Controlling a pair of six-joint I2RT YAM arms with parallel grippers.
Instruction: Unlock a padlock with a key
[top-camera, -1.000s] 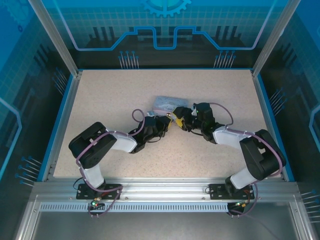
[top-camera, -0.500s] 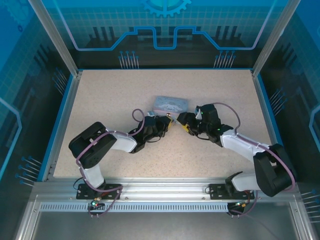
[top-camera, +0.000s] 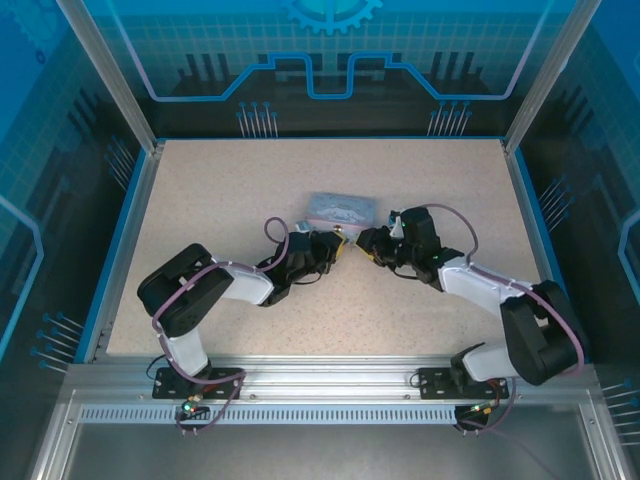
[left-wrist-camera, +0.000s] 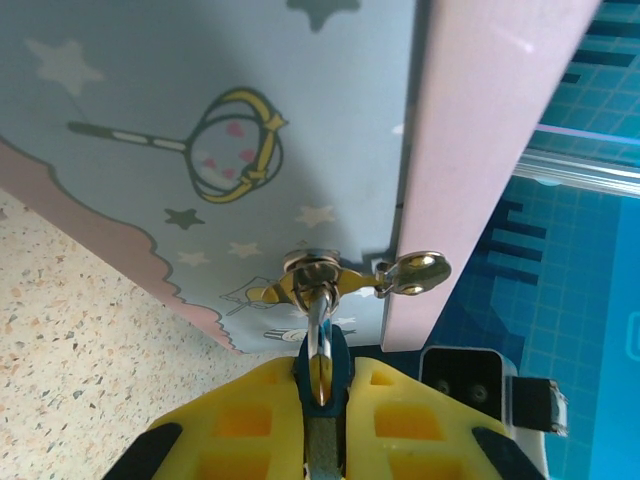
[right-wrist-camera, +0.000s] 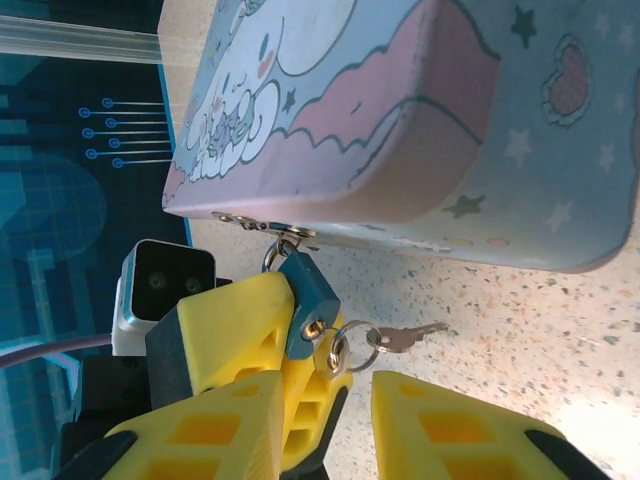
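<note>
The padlock (right-wrist-camera: 308, 295) is a small teal block whose steel shackle hooks through the clasp of the cartoon-printed tin (right-wrist-camera: 400, 130). My left gripper (left-wrist-camera: 322, 400) is shut on the padlock (left-wrist-camera: 340, 372), with its yellow fingers (right-wrist-camera: 245, 320) pinching the body. A key (right-wrist-camera: 335, 352) sits in the keyhole, and a ring carries a second key (right-wrist-camera: 410, 337) that lies out toward the table. My right gripper (right-wrist-camera: 325, 425) is open just below the inserted key, touching nothing. Seen from above, the left gripper (top-camera: 333, 246) and right gripper (top-camera: 368, 243) face each other in front of the tin (top-camera: 340, 208).
The tin stands on the speckled tabletop (top-camera: 230, 190) near its middle. A raised blue rim (top-camera: 120, 250) borders the table, with clear panels behind. Bare table stretches to the left, right and front of the arms.
The right gripper shifted slightly at the padlock's right side, and its jaws have narrowed. The left gripper has kept its hold on the padlock.
</note>
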